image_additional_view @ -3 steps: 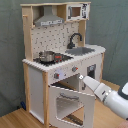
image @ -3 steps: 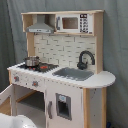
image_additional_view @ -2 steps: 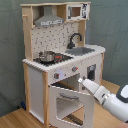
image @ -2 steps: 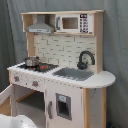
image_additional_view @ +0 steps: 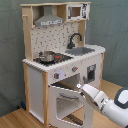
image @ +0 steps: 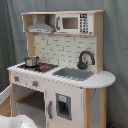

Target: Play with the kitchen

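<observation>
Swung-out oven door (image_additional_view: 67,100) before kitchen (image_additional_view: 60,65)

Kitchen (image: 70,90): matt white painted panels, light wood frame. Pot (image_additional_view: 47,56): shiny metal. Faucet (image: 85,59): glossy black. Sink (image: 74,74): smooth grey. Floor (image_additional_view: 20,118): light wood.

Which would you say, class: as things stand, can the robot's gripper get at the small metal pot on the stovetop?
Probably yes. The gripper sits low at the open oven door, while the pot stands uncovered on the stovetop above. Nothing blocks it from the front, though the hood overhangs.
</observation>
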You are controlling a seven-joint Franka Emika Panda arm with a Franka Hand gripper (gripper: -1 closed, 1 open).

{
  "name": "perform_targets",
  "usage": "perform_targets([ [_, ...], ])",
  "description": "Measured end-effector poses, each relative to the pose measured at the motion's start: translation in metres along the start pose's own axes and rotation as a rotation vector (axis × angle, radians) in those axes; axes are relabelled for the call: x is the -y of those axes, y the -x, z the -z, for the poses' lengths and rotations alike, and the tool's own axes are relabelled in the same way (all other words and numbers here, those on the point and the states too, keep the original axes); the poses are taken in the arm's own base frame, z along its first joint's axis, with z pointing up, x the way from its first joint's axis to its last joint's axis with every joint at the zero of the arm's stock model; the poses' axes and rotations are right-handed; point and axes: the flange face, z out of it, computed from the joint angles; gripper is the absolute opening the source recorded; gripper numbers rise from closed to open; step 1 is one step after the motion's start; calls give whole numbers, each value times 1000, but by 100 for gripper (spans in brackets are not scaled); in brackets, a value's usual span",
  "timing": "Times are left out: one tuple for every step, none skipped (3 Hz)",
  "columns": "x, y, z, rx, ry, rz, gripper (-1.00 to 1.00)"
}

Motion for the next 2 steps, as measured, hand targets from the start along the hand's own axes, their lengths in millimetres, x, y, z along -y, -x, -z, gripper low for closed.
perform_targets([
  [14,-1,1,-24,-24,-90,100],
  [29,1,1,-28,-55,-175,100],
])
